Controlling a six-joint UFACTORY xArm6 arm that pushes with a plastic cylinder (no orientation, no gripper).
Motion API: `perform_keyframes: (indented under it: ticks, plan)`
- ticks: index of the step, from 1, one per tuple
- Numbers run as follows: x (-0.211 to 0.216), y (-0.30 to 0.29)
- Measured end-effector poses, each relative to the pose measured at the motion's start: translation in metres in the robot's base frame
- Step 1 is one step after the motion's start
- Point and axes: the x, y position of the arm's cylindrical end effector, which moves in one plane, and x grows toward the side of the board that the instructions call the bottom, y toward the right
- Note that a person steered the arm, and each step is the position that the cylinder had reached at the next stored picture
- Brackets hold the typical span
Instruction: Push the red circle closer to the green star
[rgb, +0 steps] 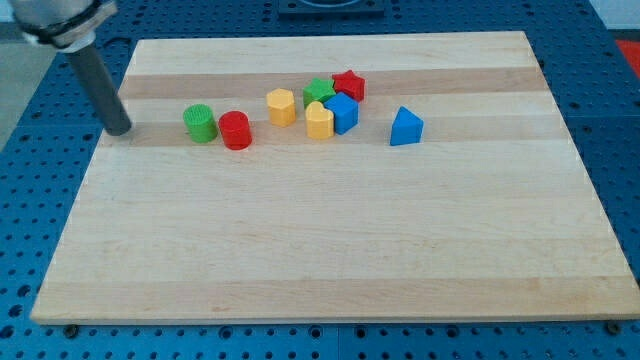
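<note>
Moving at the desk's (300, 250) far left, the tip (120, 128) touches nothing; no hand exists to open. Red circle (235, 130) sits beside the green cylinder (201, 123), well left of the green star (319, 92); pushing remains.

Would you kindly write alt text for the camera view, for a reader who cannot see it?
My tip is moving near the wooden board's left edge, left of a green circle and the adjacent red circle. Further right, the green star is clustered with a red star, two yellow blocks and a blue cube; a blue triangle sits apart.
</note>
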Motion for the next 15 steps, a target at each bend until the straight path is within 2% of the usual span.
perform_keyframes:
  ticks: [1,2,5,8,11,15]
  plan:
    - [0.007,0.06]
    - [0.049,0.106]
    - [-0.006,0.133]
    - [0.017,0.156]
    - [0.017,0.209]
    - [0.019,0.237]
